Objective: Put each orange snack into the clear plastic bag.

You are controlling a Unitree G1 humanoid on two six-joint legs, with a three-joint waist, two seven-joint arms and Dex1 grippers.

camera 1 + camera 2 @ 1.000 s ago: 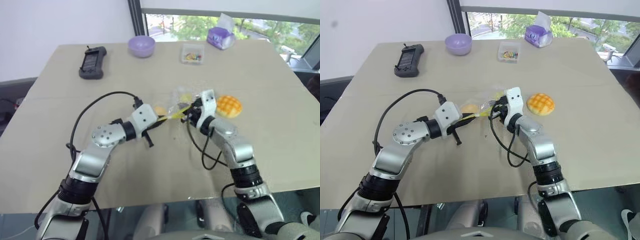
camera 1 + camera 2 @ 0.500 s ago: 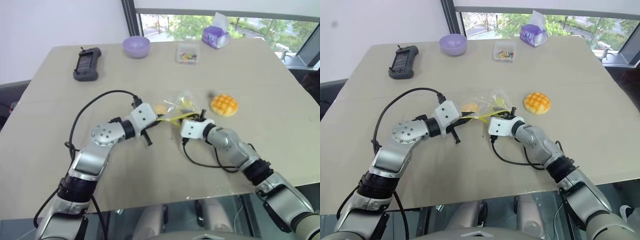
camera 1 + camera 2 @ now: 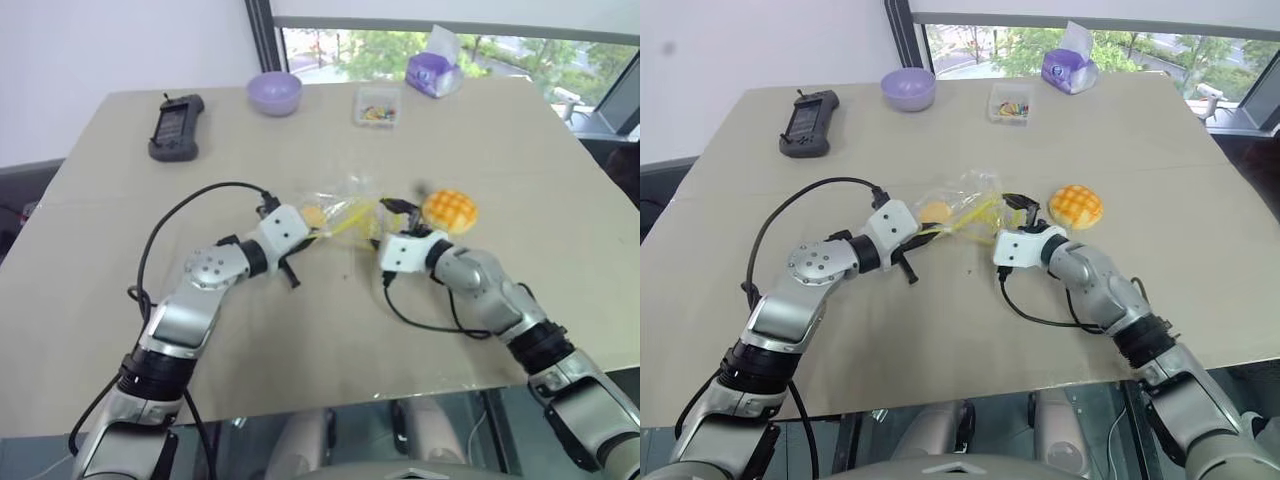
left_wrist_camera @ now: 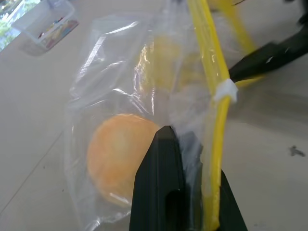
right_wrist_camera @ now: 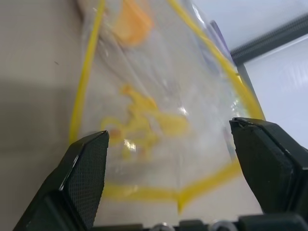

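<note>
From the head cameras I see the clear plastic bag (image 3: 345, 212) lying mid-table, with the small orange ball (image 3: 314, 216) inside its left end. My left gripper (image 3: 309, 231) is clamped on the bag's yellow mouth strip at the bag's left near edge. My right gripper (image 3: 392, 213) sits just right of the bag, its black fingers spread apart at the mouth. The grid-topped orange bun (image 3: 451, 210) rests on the table just right of that gripper, outside the bag. At the far edge stand a purple bowl (image 3: 274, 92), a box of coloured sweets (image 3: 378, 105) and a purple tissue packet (image 3: 435, 70); a black handheld device (image 3: 174, 126) lies far left.

My left wrist camera shows its fingers (image 4: 161, 183) pinched together on the film beside the yellow strip (image 4: 215, 120), the ball behind the plastic.

My right wrist camera shows both fingers (image 5: 86, 175) wide apart, framing the bag's yellow-edged open mouth.
</note>
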